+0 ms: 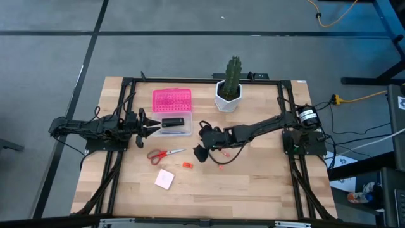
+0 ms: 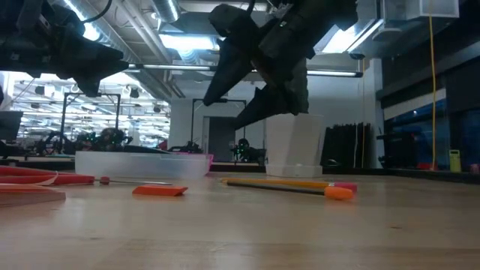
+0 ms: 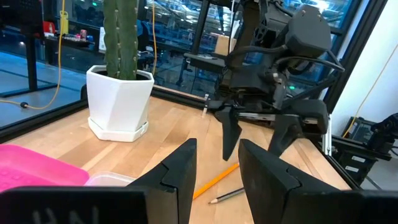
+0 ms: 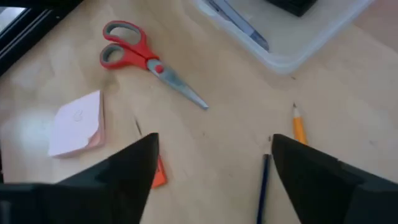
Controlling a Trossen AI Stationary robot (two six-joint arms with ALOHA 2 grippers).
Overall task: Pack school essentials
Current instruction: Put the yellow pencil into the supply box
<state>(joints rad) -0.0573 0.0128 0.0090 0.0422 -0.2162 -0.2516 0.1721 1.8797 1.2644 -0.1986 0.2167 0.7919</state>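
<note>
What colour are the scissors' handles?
Red, with grey inside the loops of the scissors. The right wrist view shows it best.

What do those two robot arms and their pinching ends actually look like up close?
Both arms are dark, nearly black, built of slim jointed segments with thin black cables running along them. The left tool and the right tool each end in two flat, tapered black fingers. A silver-and-black cylindrical motor sits at the right arm's base.

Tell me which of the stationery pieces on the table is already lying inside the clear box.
The black oblong block. It rests in the clear box, while the red-handled scissors, pink square pad, orange pencil and tiny orange-red piece lie on the bare table.
</note>
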